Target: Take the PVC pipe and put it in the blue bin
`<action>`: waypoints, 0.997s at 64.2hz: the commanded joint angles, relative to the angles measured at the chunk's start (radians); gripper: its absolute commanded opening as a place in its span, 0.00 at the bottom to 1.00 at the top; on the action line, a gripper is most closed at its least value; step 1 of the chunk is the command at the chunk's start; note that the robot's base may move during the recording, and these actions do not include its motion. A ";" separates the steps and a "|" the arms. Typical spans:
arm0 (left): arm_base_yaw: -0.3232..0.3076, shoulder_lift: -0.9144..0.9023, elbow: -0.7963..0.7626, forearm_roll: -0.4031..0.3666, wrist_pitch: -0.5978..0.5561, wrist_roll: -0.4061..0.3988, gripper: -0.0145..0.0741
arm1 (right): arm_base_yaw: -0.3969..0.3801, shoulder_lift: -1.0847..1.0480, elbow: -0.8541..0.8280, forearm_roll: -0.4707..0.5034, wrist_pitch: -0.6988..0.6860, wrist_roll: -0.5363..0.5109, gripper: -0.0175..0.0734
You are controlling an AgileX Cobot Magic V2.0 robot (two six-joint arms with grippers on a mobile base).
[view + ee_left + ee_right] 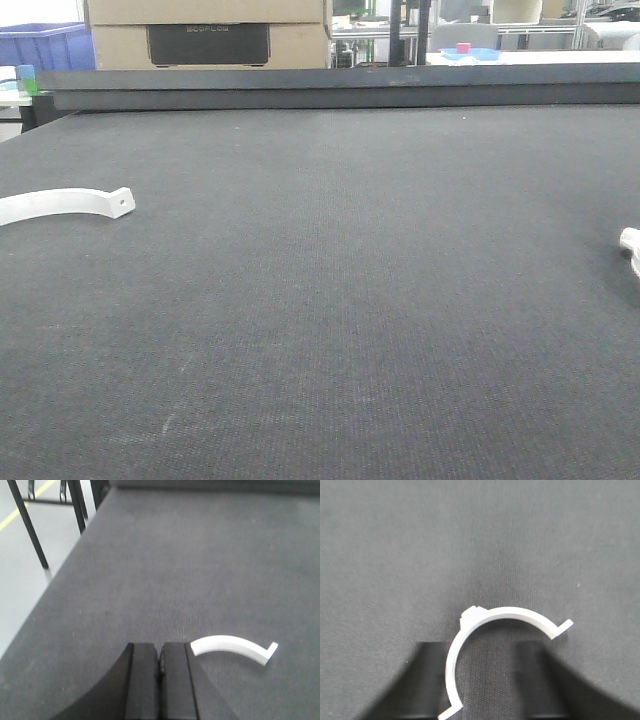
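In the front view, the left edge cuts off a white curved PVC piece [60,205], and the right edge cuts off a white fragment [631,243]. The blue bin [45,45] shows only partly. The right end effector [479,647] is out of this view.

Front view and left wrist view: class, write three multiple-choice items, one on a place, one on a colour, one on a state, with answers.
1. Where is the blue bin? A mat centre; B far back left; C right edge.
2. Colour of the curved piece? A red; B black; C white.
3. Left pincer? A shut, empty; B wide open; C holding the piece.
Answers: B, it sits behind the dark mat, at left; C, pale against the mat; A, fingers meet beside the piece.
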 commanded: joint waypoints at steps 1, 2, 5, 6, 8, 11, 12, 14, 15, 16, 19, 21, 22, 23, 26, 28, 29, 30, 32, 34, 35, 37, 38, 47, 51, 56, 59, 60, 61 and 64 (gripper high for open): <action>0.002 0.039 -0.008 -0.003 -0.001 0.000 0.15 | 0.000 0.037 -0.008 -0.003 -0.023 -0.008 0.57; 0.002 0.046 -0.008 -0.007 -0.001 0.000 0.18 | 0.000 0.043 -0.008 -0.003 -0.023 -0.008 0.57; 0.002 0.073 -0.009 -0.015 0.003 0.000 0.27 | 0.000 0.061 -0.008 -0.003 -0.021 -0.008 0.56; 0.002 0.079 -0.009 -0.020 0.001 0.000 0.29 | 0.000 0.067 -0.008 -0.003 -0.021 -0.008 0.56; 0.002 0.092 -0.009 -0.027 -0.004 0.000 0.35 | 0.000 0.080 -0.008 -0.003 -0.023 -0.008 0.55; 0.002 0.112 -0.009 -0.032 -0.008 0.000 0.41 | 0.001 0.096 -0.008 -0.003 -0.027 -0.008 0.53; 0.002 0.121 -0.009 -0.034 -0.011 0.000 0.43 | 0.001 0.101 -0.008 -0.003 -0.029 -0.008 0.53; 0.002 0.137 -0.009 -0.043 -0.016 0.000 0.47 | 0.001 0.115 -0.008 -0.003 -0.032 -0.008 0.52; 0.002 0.144 -0.009 -0.046 -0.021 0.000 0.48 | 0.001 0.121 -0.008 -0.003 -0.032 -0.008 0.52; 0.002 0.147 -0.009 -0.049 -0.023 0.000 0.49 | 0.001 0.126 -0.008 -0.003 -0.034 -0.008 0.52; 0.002 0.167 -0.009 -0.055 -0.031 0.000 0.50 | 0.004 0.142 -0.008 -0.003 -0.034 -0.008 0.52; 0.002 0.179 -0.009 -0.055 -0.035 0.000 0.51 | 0.011 0.150 -0.008 -0.003 -0.034 -0.008 0.52; 0.002 0.183 -0.009 -0.055 -0.037 0.000 0.50 | 0.016 0.154 -0.008 -0.003 -0.034 -0.008 0.52; 0.002 0.186 -0.009 -0.055 -0.037 0.000 0.50 | 0.018 0.160 -0.008 -0.003 -0.036 -0.008 0.52; 0.002 0.194 -0.009 -0.055 -0.039 0.000 0.50 | 0.033 0.173 -0.008 -0.003 -0.039 -0.008 0.52; 0.002 0.204 -0.009 -0.055 -0.041 0.000 0.50 | 0.042 0.181 -0.008 -0.003 -0.045 -0.008 0.52; 0.002 0.204 -0.009 -0.055 -0.043 0.000 0.50 | 0.048 0.186 -0.008 -0.003 -0.045 -0.008 0.52; 0.002 0.211 -0.009 -0.055 -0.043 0.000 0.50 | 0.053 0.194 -0.008 -0.003 -0.047 -0.008 0.52; 0.002 0.215 -0.009 -0.055 -0.049 0.000 0.50 | 0.064 0.206 -0.008 -0.003 -0.047 -0.008 0.52; 0.002 0.219 -0.009 -0.055 -0.053 0.000 0.50 | 0.072 0.216 -0.008 -0.003 -0.044 -0.008 0.52; 0.002 0.221 -0.009 -0.055 -0.055 0.000 0.50 | 0.076 0.220 -0.008 -0.003 -0.044 -0.008 0.52; 0.002 0.223 -0.009 -0.055 -0.061 0.000 0.50 | 0.083 0.230 -0.008 -0.003 -0.042 -0.008 0.52; 0.002 0.225 -0.009 -0.055 -0.064 0.000 0.50 | 0.087 0.235 -0.008 -0.003 -0.042 -0.008 0.52; 0.002 0.225 -0.010 -0.055 -0.070 0.000 0.50 | 0.090 0.282 -0.008 -0.007 -0.048 -0.008 0.52; 0.002 0.225 -0.010 -0.055 -0.074 0.000 0.50 | 0.090 0.301 -0.008 -0.012 -0.050 -0.008 0.52; 0.002 0.225 -0.010 -0.055 -0.079 0.000 0.50 | 0.090 0.321 -0.008 -0.014 -0.066 -0.008 0.52; 0.002 0.225 -0.010 -0.055 -0.081 0.000 0.50 | 0.090 0.333 -0.008 -0.014 -0.081 -0.008 0.52; 0.002 0.225 -0.010 -0.055 -0.081 0.000 0.50 | 0.090 0.336 -0.008 -0.014 -0.084 -0.008 0.52; 0.002 0.225 -0.010 -0.055 -0.083 0.000 0.50 | 0.090 0.339 -0.008 -0.014 -0.087 -0.008 0.52; 0.002 0.225 -0.010 -0.055 -0.083 0.000 0.50 | 0.090 0.347 -0.008 -0.014 -0.093 -0.008 0.52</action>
